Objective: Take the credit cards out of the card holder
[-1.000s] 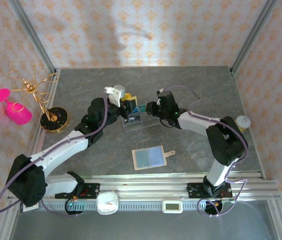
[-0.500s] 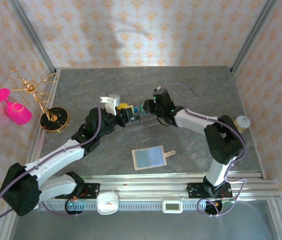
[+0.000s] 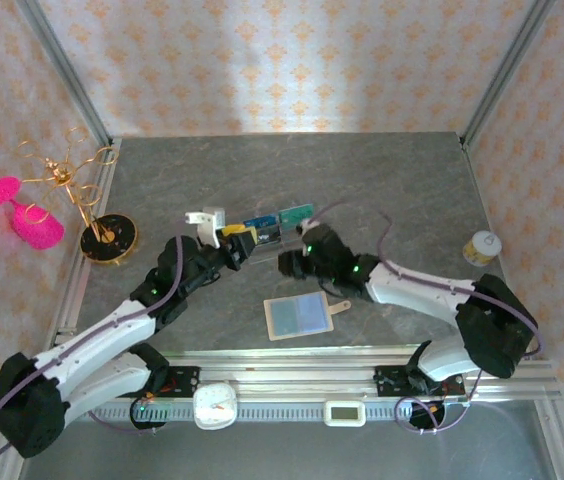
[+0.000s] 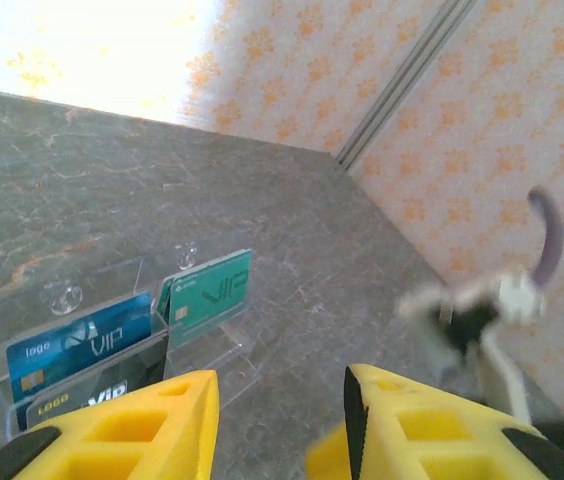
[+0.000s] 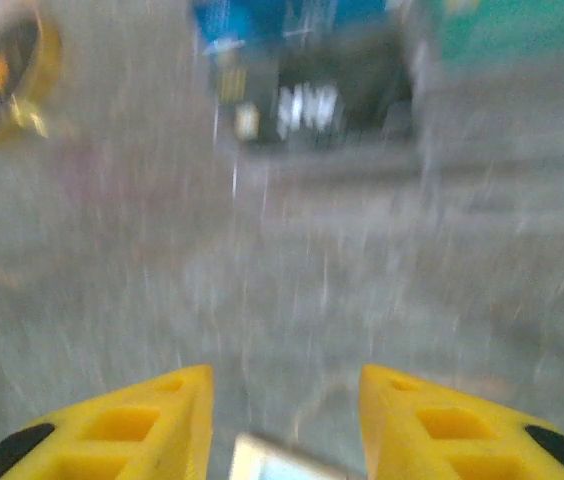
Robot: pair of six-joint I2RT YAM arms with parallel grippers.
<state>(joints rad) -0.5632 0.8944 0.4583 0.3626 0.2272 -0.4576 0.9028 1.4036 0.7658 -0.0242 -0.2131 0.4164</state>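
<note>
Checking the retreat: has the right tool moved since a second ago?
Yes. The right tool has pulled back from the clear tray, toward the flat board with a handle lying nearer the arm bases.

The left gripper (image 4: 277, 400) is seen at the bottom edge, its yellow fingers (image 4: 152, 425) held apart with nothing between them. Beyond them, a clear plastic tray (image 4: 224, 345) is set on the grey table (image 4: 292, 220). Three cards are stood upright in it: a teal-green card (image 4: 207, 298), a blue card (image 4: 80, 345) and a black card (image 4: 97, 392). At the right, the other arm (image 4: 472, 312) is blurred.
</note>
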